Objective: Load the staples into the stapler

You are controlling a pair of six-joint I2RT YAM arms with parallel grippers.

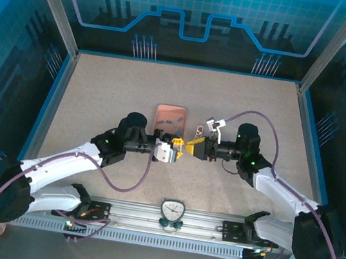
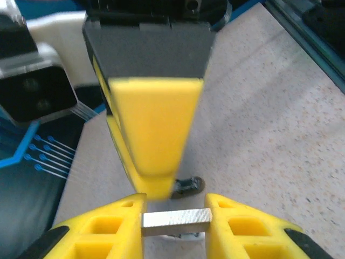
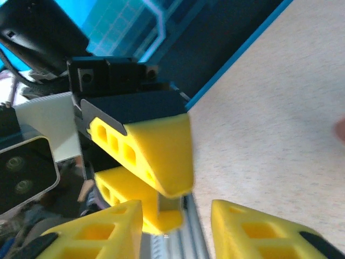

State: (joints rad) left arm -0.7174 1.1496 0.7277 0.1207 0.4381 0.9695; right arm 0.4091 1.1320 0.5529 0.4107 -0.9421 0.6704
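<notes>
A short silvery strip of staples (image 2: 176, 223) lies crosswise between the yellow fingers of my left gripper (image 2: 175, 215), which is shut on its two ends. My right gripper (image 3: 177, 229) faces it tip to tip, open, with nothing between its fingers. One right finger (image 2: 156, 135) hangs just above and beyond the strip. From the right wrist, the left gripper's fingers (image 3: 156, 156) show with the strip's grey edge (image 3: 171, 204) between them. Both grippers meet above the table's middle (image 1: 184, 147). The stapler is on the table just behind the grippers.
A salmon-pink tray (image 1: 170, 111) lies just behind the two grippers, with small dark pieces in it. A small dark object (image 2: 190, 185) rests on the speckled tabletop (image 2: 269, 135) below the strip. A timer (image 1: 172, 211) stands on the front rail.
</notes>
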